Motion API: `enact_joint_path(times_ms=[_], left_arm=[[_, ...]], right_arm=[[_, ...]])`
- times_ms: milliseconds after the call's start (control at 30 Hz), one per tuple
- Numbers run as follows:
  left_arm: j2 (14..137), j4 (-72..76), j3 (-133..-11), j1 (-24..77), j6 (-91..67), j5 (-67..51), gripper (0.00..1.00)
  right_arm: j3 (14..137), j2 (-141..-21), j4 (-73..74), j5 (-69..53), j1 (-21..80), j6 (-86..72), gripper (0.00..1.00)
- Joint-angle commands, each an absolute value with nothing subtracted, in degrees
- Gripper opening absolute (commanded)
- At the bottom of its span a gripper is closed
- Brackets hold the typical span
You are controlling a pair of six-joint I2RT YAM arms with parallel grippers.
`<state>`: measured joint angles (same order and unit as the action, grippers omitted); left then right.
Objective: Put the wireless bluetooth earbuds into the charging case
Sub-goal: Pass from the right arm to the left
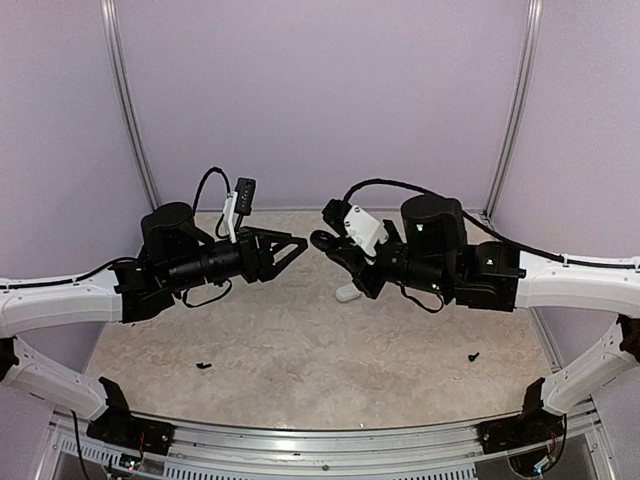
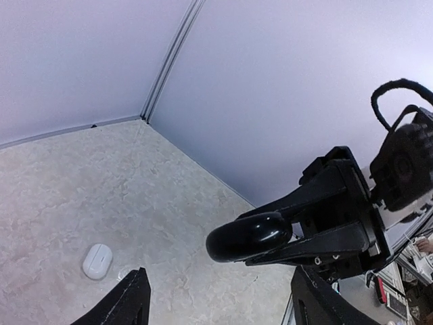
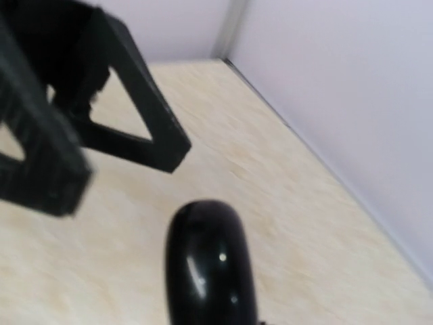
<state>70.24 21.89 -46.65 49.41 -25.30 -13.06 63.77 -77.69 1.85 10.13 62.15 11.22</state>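
The white charging case [image 1: 347,292] lies shut on the table, partly under my right arm; it also shows in the left wrist view [image 2: 97,261]. No white earbuds show in any view. My right gripper [image 1: 325,241] is raised above the table and shut on a glossy black rounded object [image 2: 249,236], which fills the bottom of the right wrist view [image 3: 210,264]. My left gripper [image 1: 296,250] is open and empty. It hangs in the air facing the right gripper, a short gap from the black object, and its fingers [image 3: 139,125] show in the right wrist view.
Two tiny black screw-like bits lie on the table, one near the front left [image 1: 204,365] and one at the front right [image 1: 473,355]. Lilac walls with metal corner posts [image 1: 128,110] close in the back and sides. A rail [image 1: 320,440] runs along the near edge.
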Motion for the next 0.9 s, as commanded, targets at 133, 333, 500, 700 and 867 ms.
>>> enact_joint_path(times_ms=[133, 333, 500, 700, 867], left_arm=[[74.89, 25.85, -49.33, 48.28, -37.24, -17.91, 0.68], [77.44, 27.99, -49.31, 47.00, -45.03, -21.84, 0.65], [78.20, 28.32, -49.78, 45.67, -48.69, -24.30, 0.61], [80.82, 28.04, -51.50, 45.35, -51.40, -28.15, 0.57], [83.05, 30.18, -52.30, 45.33, -54.45, -30.44, 0.56]], right_arm=[[60.42, -82.15, -10.10, 39.50, 69.40, 31.48, 0.00], [53.28, -85.54, -32.09, 50.16, 73.04, 52.63, 0.00], [48.94, -86.42, -44.35, 51.25, 73.95, 63.61, 0.00], [47.53, -86.32, -47.92, 49.91, 74.34, 68.63, 0.00], [45.88, -87.34, -53.19, 49.91, 74.66, 74.11, 0.00]])
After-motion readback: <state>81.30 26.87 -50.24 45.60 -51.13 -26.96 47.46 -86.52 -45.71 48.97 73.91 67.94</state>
